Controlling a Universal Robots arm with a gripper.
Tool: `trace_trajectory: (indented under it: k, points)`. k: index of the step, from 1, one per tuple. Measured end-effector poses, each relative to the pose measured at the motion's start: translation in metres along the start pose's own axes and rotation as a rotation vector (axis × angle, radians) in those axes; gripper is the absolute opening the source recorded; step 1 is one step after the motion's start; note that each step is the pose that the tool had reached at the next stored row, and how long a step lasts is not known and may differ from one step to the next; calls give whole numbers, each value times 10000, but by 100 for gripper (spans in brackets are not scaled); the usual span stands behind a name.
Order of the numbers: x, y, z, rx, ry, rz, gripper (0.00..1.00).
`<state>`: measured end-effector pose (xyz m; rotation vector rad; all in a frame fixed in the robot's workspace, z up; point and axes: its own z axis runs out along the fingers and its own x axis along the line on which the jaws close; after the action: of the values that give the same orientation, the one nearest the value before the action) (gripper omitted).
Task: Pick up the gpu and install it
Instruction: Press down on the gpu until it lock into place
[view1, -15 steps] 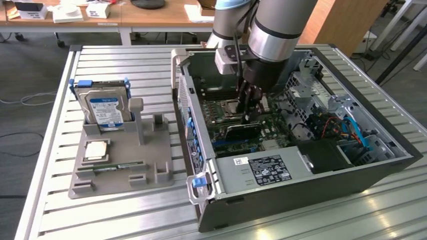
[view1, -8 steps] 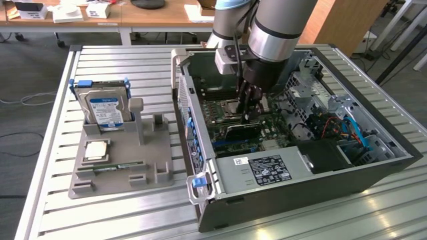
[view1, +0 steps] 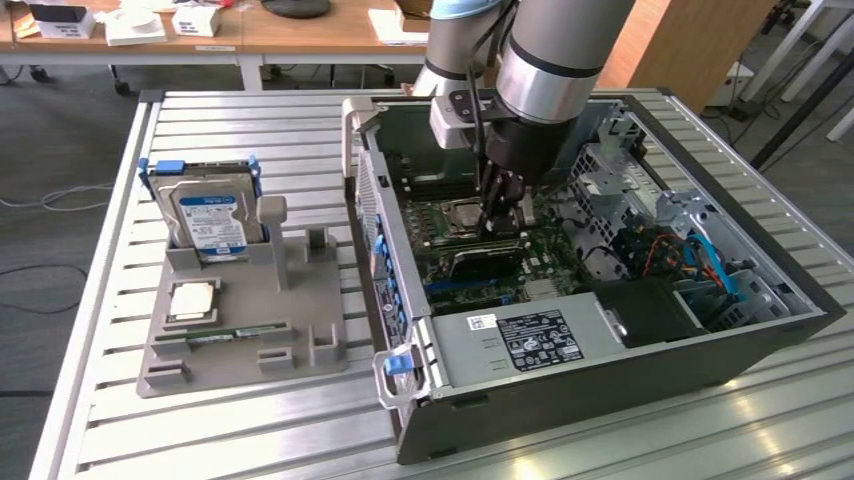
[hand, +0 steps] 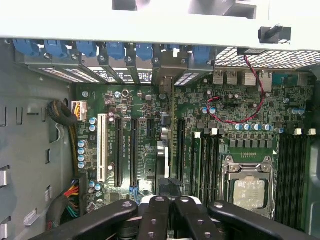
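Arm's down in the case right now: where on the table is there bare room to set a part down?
Bare slats lie along the table edge in front of the grey parts holder and behind the hard drive. The narrow strip between the holder and the computer case is tight. Inside the case, around the gripper, it is crowded.

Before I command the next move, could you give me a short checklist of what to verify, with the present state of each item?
1. End effector shut: ok.
2. gpu inside the computer case, directly below the end effector: ok.
3. End effector actually clamping the gpu: cannot tell.
4. gpu fully seated: cannot tell.
5. Hard drive and memory stick sitting on the grey holder, apart from the arm: ok.
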<state>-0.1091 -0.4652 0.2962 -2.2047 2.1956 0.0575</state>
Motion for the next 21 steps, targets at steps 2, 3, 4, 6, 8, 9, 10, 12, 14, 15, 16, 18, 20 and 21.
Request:
trace_trajectory:
  k: [2,3,4,6,8,9,10,12,14,15,16,18,20,21]
  points:
    - [0,0,0,0,0,0,11]
    - [0,0,0,0,0,0,11]
    - [0,0,0,0,0,0,11]
    - [0,5,0,1,0,-1,11]
    - [0,46,0,0,1,0,11]
    - [-2,72,1,0,0,0,11]
    - [-3,97,2,0,0,-1,11]
    - [-6,157,4,1,0,0,11]
    - [-10,220,7,0,0,3,11]
    - [-11,250,8,0,0,3,11]
    - [-13,279,10,0,0,4,11]
    - [-17,336,13,1,0,7,11]
    - [-19,358,15,1,-1,9,11]
    - [-19,358,14,1,-1,8,11]
